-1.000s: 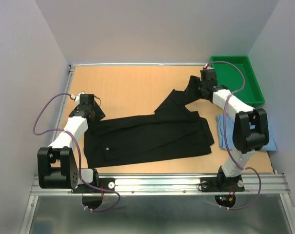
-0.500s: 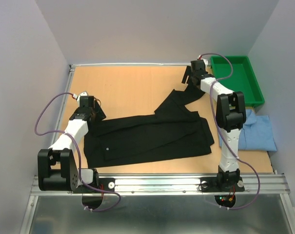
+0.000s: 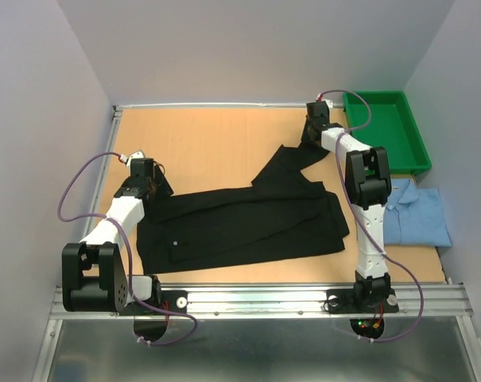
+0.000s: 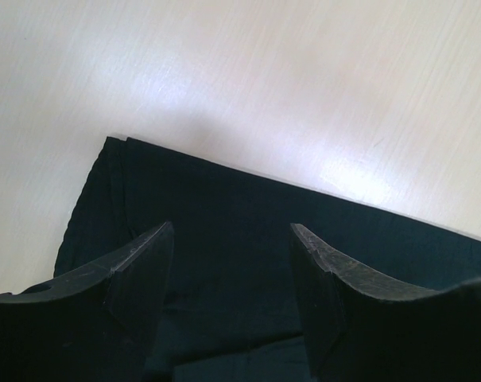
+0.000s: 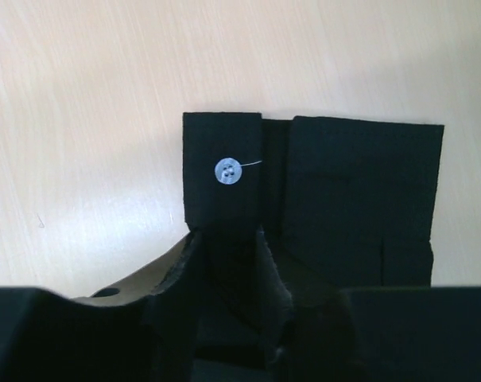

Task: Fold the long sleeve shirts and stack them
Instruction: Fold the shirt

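Note:
The black long sleeve shirt [image 3: 240, 223] lies spread across the middle of the table, one sleeve running up to the back right. My right gripper [image 3: 312, 134] sits at that sleeve's end. In the right wrist view its jaws [image 5: 228, 235] are still closing on the black cuff [image 5: 224, 199], just below a small white button [image 5: 228, 172]. My left gripper [image 3: 145, 180] hovers over the shirt's left end, open, with its fingers [image 4: 145, 263] above black cloth [image 4: 224, 207] and nothing gripped. The light blue long sleeve shirt [image 3: 416, 212] lies folded at the right edge.
A green plastic tray [image 3: 408, 137] stands at the back right corner, just right of my right gripper. Bare wooden table [image 3: 208, 139] stretches behind the black shirt. Grey walls close in the table at the back and on both sides.
My right arm has stretched back and left along the sleeve to the cuff, and its jaws have nearly closed from wide open. The blue shirt is now uncovered. The left arm has not moved.

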### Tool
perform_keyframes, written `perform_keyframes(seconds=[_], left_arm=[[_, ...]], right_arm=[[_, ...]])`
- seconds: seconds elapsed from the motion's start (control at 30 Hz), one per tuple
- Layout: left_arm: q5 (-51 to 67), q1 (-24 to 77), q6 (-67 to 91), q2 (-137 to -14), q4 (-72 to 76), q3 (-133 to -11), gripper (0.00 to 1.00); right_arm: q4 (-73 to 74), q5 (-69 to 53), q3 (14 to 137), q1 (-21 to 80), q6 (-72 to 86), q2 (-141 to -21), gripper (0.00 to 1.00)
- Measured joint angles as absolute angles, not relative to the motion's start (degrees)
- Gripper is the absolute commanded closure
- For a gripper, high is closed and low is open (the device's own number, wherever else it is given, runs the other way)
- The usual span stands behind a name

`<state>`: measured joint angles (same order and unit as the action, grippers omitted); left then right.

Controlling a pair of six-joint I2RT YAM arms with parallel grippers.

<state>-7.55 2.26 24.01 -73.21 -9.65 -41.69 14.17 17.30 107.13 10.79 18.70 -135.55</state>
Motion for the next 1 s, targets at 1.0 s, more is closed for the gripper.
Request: perform_keyframes(seconds=[1.0], left_arm=[[-7.77, 2.28, 23.33, -73.12, -8.71, -41.69, 0.3]], right_arm=[[12.53, -14.76, 110.48, 15.81, 14.74, -110.76, 0.97]])
